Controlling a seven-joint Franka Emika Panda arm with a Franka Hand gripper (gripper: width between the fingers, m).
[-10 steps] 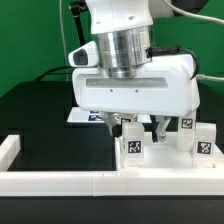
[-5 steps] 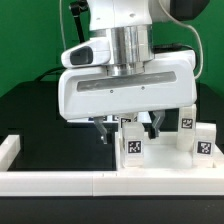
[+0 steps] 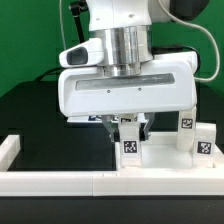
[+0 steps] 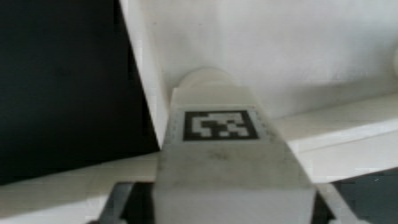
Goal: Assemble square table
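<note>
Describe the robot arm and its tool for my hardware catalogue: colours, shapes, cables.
The white, glossy robot arm ends in a ribbed silver metal cylinder above a wide white rounded tool body. Dark fingers hang beneath. A light grey cable loops at the exterior view's right.

Bright, even light; blurry wrist view.

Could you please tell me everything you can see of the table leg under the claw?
The table leg is a small white block, plastic by its look, with a black-and-white tag on the face toward the camera. It stands upright near the white rail, with the claw set around its top, a finger on either side.
</note>
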